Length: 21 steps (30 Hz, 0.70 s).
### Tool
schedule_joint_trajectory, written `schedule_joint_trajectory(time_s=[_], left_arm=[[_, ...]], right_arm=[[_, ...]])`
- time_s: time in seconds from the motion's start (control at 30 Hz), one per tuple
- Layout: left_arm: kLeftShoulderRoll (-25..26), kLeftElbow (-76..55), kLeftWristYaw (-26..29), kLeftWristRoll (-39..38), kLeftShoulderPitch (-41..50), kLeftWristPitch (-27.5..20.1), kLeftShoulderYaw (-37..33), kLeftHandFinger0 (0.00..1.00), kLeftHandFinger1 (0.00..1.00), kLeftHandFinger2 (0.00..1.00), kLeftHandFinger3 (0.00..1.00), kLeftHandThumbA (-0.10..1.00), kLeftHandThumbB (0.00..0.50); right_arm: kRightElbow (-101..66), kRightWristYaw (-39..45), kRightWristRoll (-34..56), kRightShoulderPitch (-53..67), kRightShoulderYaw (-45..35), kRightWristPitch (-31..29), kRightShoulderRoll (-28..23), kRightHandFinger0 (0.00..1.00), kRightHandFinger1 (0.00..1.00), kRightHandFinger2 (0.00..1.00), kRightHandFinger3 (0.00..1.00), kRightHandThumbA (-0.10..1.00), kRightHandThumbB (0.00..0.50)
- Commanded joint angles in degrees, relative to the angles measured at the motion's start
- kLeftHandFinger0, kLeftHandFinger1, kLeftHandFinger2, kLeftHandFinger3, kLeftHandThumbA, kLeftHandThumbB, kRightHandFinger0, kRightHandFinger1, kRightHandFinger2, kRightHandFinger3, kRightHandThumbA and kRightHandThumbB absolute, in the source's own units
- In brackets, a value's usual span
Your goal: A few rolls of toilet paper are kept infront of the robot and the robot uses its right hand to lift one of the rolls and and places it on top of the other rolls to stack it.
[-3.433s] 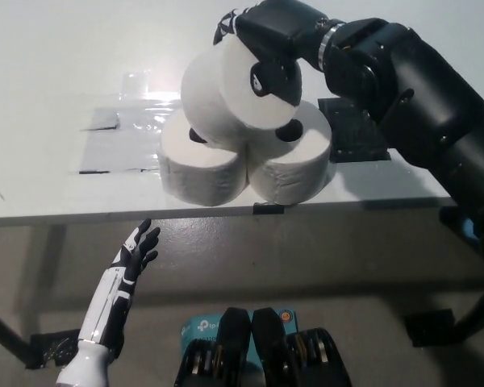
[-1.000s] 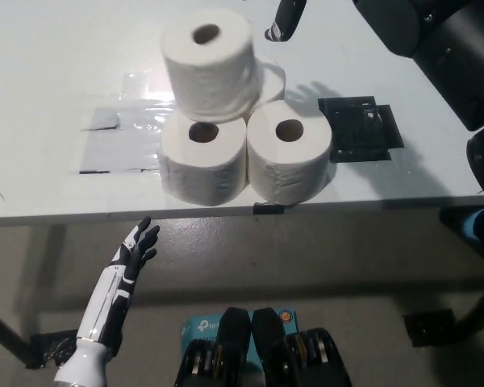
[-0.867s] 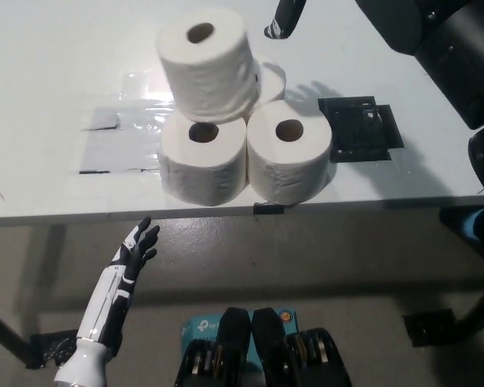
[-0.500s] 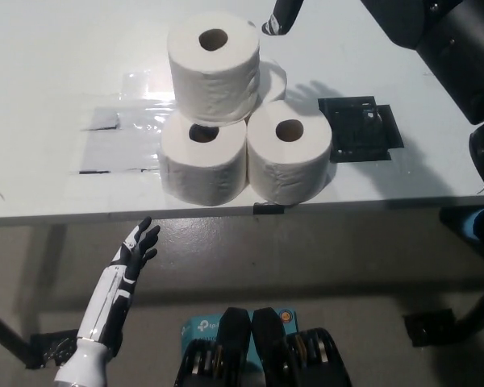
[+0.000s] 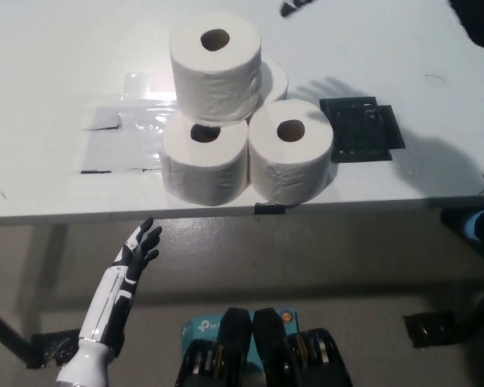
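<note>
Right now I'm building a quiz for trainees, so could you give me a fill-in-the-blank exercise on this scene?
1. The top roll rests on ____ of the other rolls.
2. The black square plate lies to the picture's ____ of the rolls.
3. The white left hand hangs ____ the table edge, fingers apart.

Missing words: top; right; below

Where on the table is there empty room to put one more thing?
The table is bare left of the toilet rolls, beyond the shiny tape patch. Right of the black plate is bare too. The middle front is crowded.
</note>
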Motion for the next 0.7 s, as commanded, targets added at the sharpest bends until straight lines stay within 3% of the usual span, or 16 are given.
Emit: schedule_joint_trajectory(time_s=[0.0, 0.03, 0.07, 0.13, 0.2, 0.23, 0.27, 0.33, 0.4, 0.47, 0.57, 0.6, 0.67], left_arm=[[1.1, -0.9, -0.9, -1.4, -1.5, -1.7, 0.7, 1.0, 1.0, 1.0, 1.0, 1.0, 0.5], [0.9, -0.9, -0.9, -1.6, -1.4, -1.5, 0.7, 1.0, 1.0, 1.0, 1.0, 1.0, 0.476], [0.9, -0.7, -0.7, -1.5, -1.6, -1.6, 0.9, 1.0, 1.0, 1.0, 1.0, 1.0, 0.461], [0.9, -0.6, -0.5, -1.0, -1.9, -1.4, 0.9, 1.0, 1.0, 1.0, 1.0, 1.0, 0.443], [1.0, -0.3, -0.4, -1.0, -2.1, -1.8, 1.1, 1.0, 1.0, 1.0, 1.0, 1.0, 0.393], [1.0, -0.2, -0.3, -0.9, -2.2, -1.8, 1.1, 1.0, 1.0, 1.0, 1.0, 1.0, 0.388], [1.0, -0.4, -0.1, -0.2, -2.0, -1.5, 1.1, 1.0, 1.0, 1.0, 1.0, 1.0, 0.381], [0.9, -0.3, 0.1, -0.1, -1.6, -1.3, 1.1, 1.0, 1.0, 1.0, 1.0, 1.0, 0.41], [1.0, -0.1, 0.1, 0.0, -1.2, -1.7, 1.1, 1.0, 1.0, 1.0, 1.0, 1.0, 0.405], [1.2, 0.7, -0.2, -0.3, -0.7, -2.9, 1.0, 1.0, 1.0, 1.0, 1.0, 1.0, 0.403], [0.6, 0.7, -0.3, -1.0, 0.2, -2.5, 0.9, 1.0, 1.0, 1.0, 1.0, 1.0, 0.367], [0.5, 0.7, -0.4, -1.2, 0.5, -2.5, 0.8, 1.0, 1.0, 1.0, 1.0, 1.0, 0.366], [0.6, 1.1, -0.5, -1.6, 0.7, -3.5, 0.8, 1.0, 1.0, 1.0, 1.0, 1.0, 0.32]], right_arm=[[-41.0, 2.4, 11.9, 5.4, -24.3, 16.6, -16.3, 1.0, 1.0, 1.0, 1.0, 1.0, 0.365], [-46.9, 2.5, 15.3, 8.9, -31.9, 18.5, -15.9, 1.0, 1.0, 1.0, 1.0, 1.0, 0.322], [-49.8, 2.7, 16.9, 10.8, -36.4, 18.6, -15.0, 1.0, 1.0, 1.0, 1.0, 1.0, 0.319], [-56.7, 3.3, 15.2, 14.3, -43.2, 18.6, -13.2, 1.0, 1.0, 1.0, 1.0, 1.0, 0.372], [-66.0, -6.3, 23.5, 23.4, -48.3, 18.6, -14.0, 1.0, 1.0, 1.0, 1.0, 1.0, 0.277], [-67.9, -7.6, 25.0, 25.5, -49.9, 18.6, -13.1, 1.0, 1.0, 1.0, 1.0, 1.0, 0.278], [-71.7, -9.4, 25.8, 30.0, -52.6, 18.6, -11.0, 1.0, 1.0, 1.0, 1.0, 1.0, 0.327], [-75.5, -13.4, 29.0, 35.7, -54.1, 17.3, -9.2, 1.0, 1.0, 1.0, 1.0, 1.0, 0.285], [-77.9, -17.2, 32.0, 41.4, -55.0, 14.0, -6.9, 1.0, 1.0, 1.0, 1.0, 1.0, 0.295], [-79.1, -24.5, 38.7, 51.4, -55.2, 8.5, 0.0, 1.0, 1.0, 1.0, 1.0, 1.0, 0.325], [-79.1, -29.1, 42.4, 62.6, -52.7, 0.9, 4.9, 1.0, 1.0, 1.0, 1.0, 1.0, 0.361], [-79.1, -30.6, 43.1, 66.0, -51.9, -1.6, 6.7, 1.0, 1.0, 1.0, 1.0, 1.0, 0.334], [-79.1, -31.3, 43.7, 70.3, -49.6, -3.9, 10.1, 1.0, 1.0, 1.0, 1.0, 1.0, 0.352]])
